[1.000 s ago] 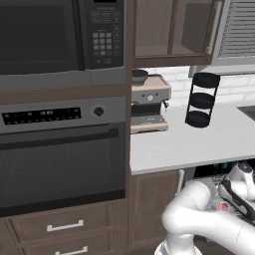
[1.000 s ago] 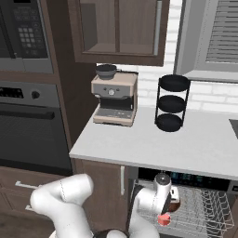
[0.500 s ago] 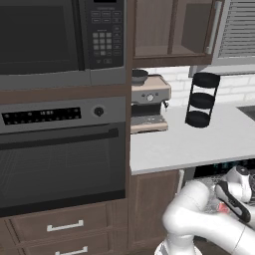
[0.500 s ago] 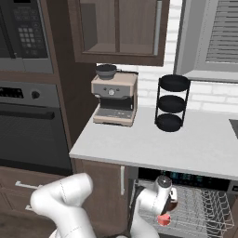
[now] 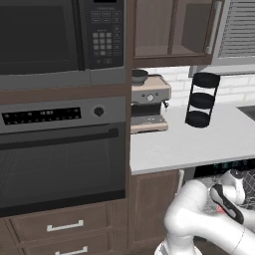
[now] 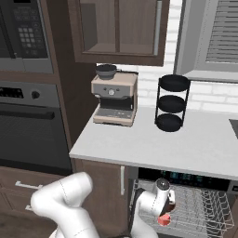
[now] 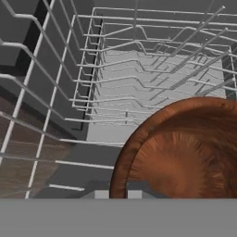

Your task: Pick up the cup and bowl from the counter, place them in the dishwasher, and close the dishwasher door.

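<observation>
My gripper [image 7: 118, 195] reaches down into the dishwasher's [image 6: 186, 177] pulled-out grey wire rack [image 6: 201, 210]. It is shut on the rim of a reddish-brown wooden bowl [image 7: 185, 152], whose edge sits between the two fingertips at the bottom of the hand view. From the right base view the bowl [image 6: 163, 220] shows as a small brown shape partly hidden behind the hand, over the rack's left part. The pale counter [image 6: 186, 144] lies above the dishwasher. The cup is the small red shape in the rack just below the hand; the dishwasher door is out of view.
A coffee machine [image 6: 114, 98] and a black three-tier stand [image 6: 170, 103] stand on the counter by the brick wall. A black-glass wall oven [image 5: 60, 159] and a microwave [image 5: 55, 40] fill the left. Rack wires [image 7: 115, 69] surround the hand closely.
The hand has sunk slightly lower into the rack with the bowl; the rest of the scene is the same.
</observation>
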Controlling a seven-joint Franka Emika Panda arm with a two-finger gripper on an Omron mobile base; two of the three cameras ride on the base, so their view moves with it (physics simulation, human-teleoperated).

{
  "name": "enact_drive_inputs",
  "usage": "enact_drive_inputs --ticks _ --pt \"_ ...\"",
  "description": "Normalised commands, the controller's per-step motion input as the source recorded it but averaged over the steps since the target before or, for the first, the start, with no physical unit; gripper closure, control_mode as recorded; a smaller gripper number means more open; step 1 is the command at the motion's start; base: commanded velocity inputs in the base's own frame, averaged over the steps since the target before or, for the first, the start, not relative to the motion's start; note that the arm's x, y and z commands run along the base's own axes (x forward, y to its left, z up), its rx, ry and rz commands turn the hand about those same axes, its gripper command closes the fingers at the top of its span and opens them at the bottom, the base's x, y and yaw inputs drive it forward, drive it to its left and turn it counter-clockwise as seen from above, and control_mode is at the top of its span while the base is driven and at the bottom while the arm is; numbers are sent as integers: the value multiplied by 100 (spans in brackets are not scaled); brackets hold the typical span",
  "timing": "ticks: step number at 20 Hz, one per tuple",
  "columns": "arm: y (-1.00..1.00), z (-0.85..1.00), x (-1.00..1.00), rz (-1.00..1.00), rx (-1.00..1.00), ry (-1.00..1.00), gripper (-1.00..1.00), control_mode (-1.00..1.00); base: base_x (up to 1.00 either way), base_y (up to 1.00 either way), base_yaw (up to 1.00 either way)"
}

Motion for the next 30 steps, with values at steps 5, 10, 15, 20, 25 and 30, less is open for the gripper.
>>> enact_drive_inputs --ticks 5,10,15,20,25,30 --pt "0 -13 44 0 0 0 100 -100 0 0 0" --pt "0 -42 52 0 0 0 100 -100 0 0 0" --pt "0 -58 44 0 0 0 100 -100 0 0 0" --pt "0 -62 34 0 0 0 100 -100 0 0 0" --pt "-5 -37 -2 0 4 0 100 -100 0 0 0" --pt "-2 -16 -10 0 2 0 -100 -100 0 0 0"
